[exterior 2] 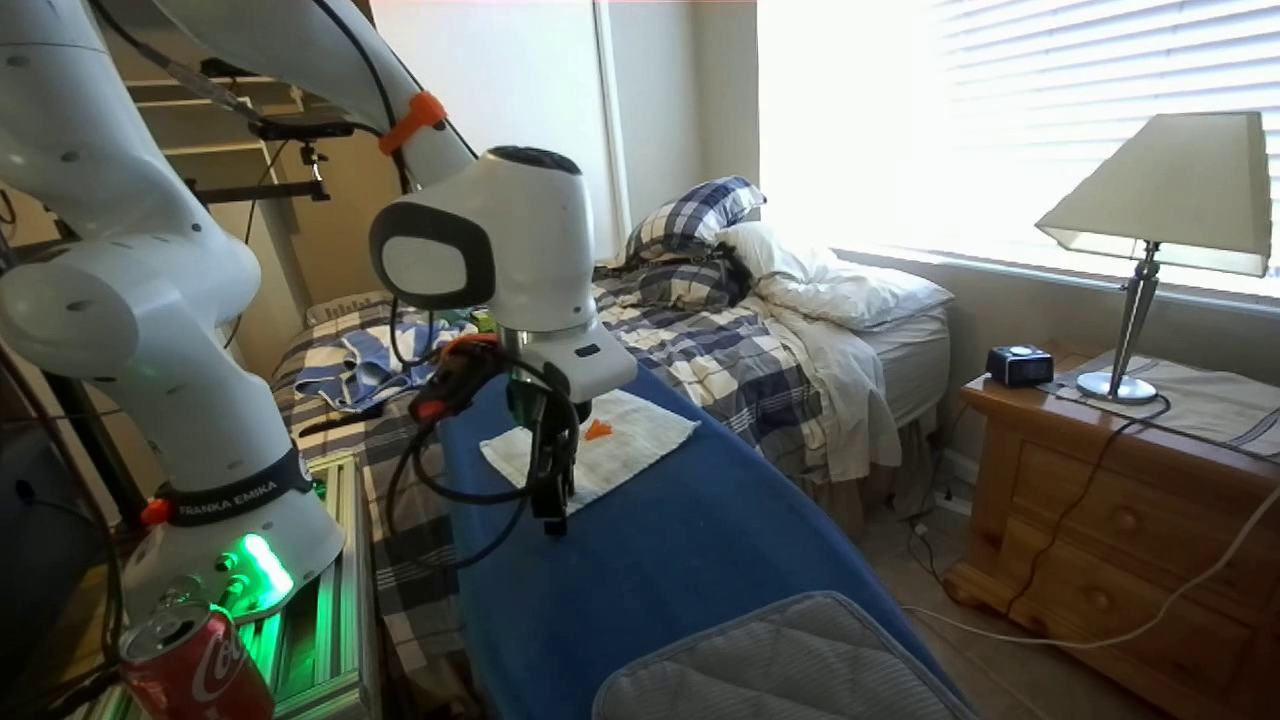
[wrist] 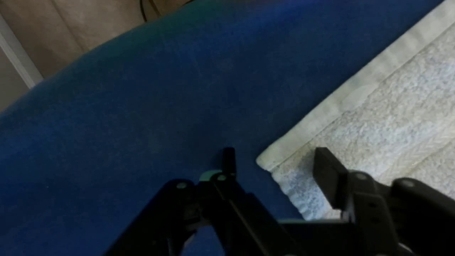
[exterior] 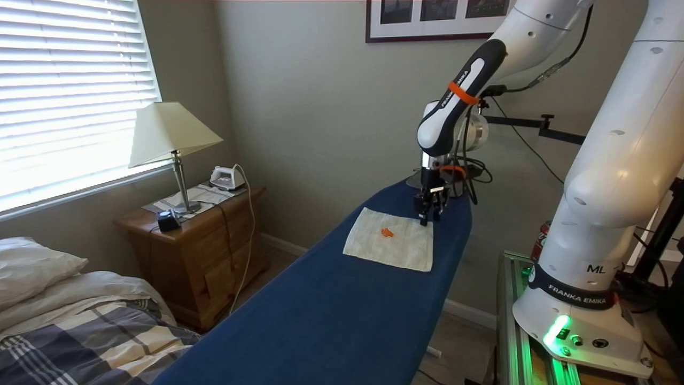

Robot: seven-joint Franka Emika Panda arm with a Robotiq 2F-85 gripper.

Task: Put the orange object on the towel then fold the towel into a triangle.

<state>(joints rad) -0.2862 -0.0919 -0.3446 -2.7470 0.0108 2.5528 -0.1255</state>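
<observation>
1. Your end effector has its fingers standing apart in the wrist view, a corner of the towel showing between them; you cannot tell whether either fingertip touches the cloth.
2. One fingertip is over the blue surface, just beside that corner; the other is over the cloth and blocks your sight of a patch of it.
3. The orange object lies on the towel near its middle, as you see in both exterior views; it is too small for you to make out its exact shape.
4. The towel lies flat between the long edges of the surface, toward its narrow end; your wrist view cuts off all but the part around that one corner.
5. In an exterior view, the end effector and looping black cables hang in front of the towel, hiding part of it from you.
6. A grey quilted pad rests toward the same end of the surface, cut off by the bottom of your frame.
7. A red can stands near the robot base, also cut off at the bottom.
8. Beyond the surface's edges you have a bed and a wooden nightstand carrying a lamp, a small black box and a white iron.
</observation>
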